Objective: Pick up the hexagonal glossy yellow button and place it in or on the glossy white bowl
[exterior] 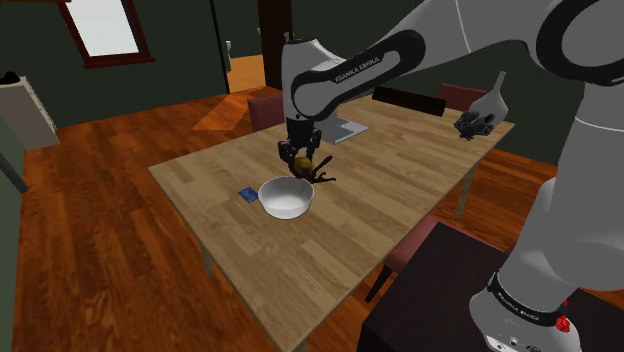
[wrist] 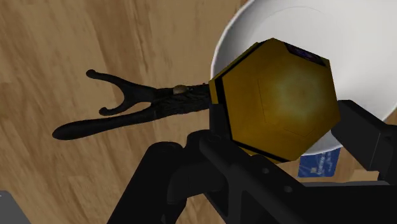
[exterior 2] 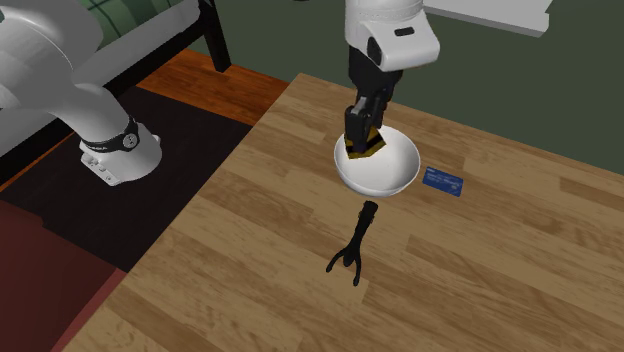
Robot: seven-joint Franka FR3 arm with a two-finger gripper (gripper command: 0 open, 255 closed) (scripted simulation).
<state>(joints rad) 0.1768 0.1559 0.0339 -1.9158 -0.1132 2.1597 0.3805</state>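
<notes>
A: What does the button [wrist: 280,95] look like?
B: It is yellow and shiny, with six flat sides. The black end effector [exterior 2: 363,138] holds it between two fingers, up in the air and tilted, just above the rim of the bowl [exterior: 285,207].
A: And the bowl?
B: It is white, round and shiny. It stands upright on the wooden worktop [exterior: 390,200].

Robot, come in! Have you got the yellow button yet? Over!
Gripper shut on yellow button. Button above white bowl, near its edge, not yet set down. Black forked thing and blue card beside bowl, not blocking.
</notes>
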